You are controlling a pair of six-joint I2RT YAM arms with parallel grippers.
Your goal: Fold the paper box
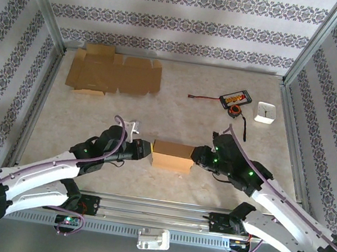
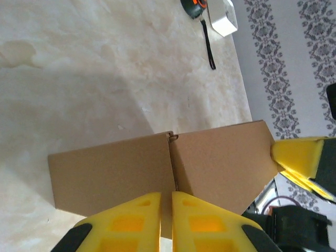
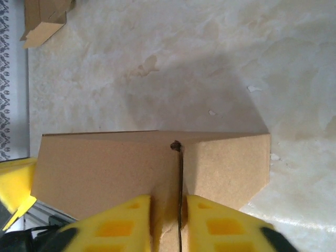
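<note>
so the paper box is sitting on the desk, close to the near edge and pretty much dead centre, right between the two arms; its long axis is running left to right, so one short end is pointing at each arm; the left hand is sitting at the left end and the right hand at the right end, both pointing inward along that same axis

from the left wrist camera, the yellow fingers are sitting almost together with just a thin sliver of brown card showing between them, so that hand is nearly shut right at the box; two brown panels are meeting at a seam right above the fingertips, and the box's far corner is sitting right up against a yellow finger of the other hand

the right wrist camera is showing much the same thing; its fingers are standing a bit wider, with a strip of card filling the gap, so it's part open at its end of the box; a dark slit is running up from that gap to a small hole where the panels are meeting

further back, a flat unfolded cardboard sheet is lying in the back-left corner of the desk; over at the back right, a tape measure and a small white box are sitting near each other, well apart from the paper box
</note>
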